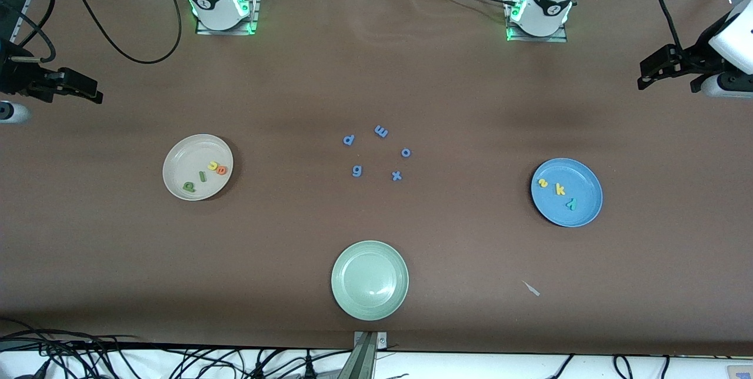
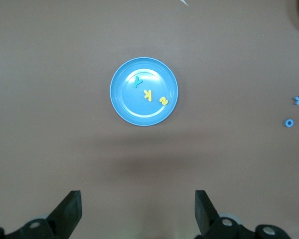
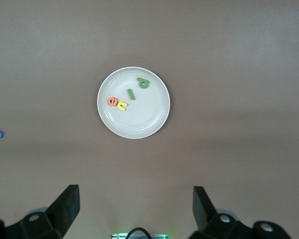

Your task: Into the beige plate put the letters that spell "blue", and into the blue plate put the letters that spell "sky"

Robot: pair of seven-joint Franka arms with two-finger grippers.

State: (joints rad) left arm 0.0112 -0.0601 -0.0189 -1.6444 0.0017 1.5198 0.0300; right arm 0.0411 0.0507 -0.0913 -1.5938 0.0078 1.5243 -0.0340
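Both grippers (image 2: 137,211) (image 3: 134,211) raised, fingers apart

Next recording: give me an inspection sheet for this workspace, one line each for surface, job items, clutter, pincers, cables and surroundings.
Surface: brown table, flat, no spills seen.
Job items: beige plate holds green b, green l, yellow u and orange e; blue plate holds yellow s, yellow k and teal y.
Clutter: five periwinkle letters loose mid-table; pale green plate holds nothing, nearest the front camera; small pale scrap near it.
Pincers: left pincer open, over the table at the left arm's end; right pincer open, over the table at the right arm's end; both wait, holding nothing.
Cables: black cables lie on the table near the right arm's base.
Surroundings: tangled black cables and metal frame parts beyond the table edges.
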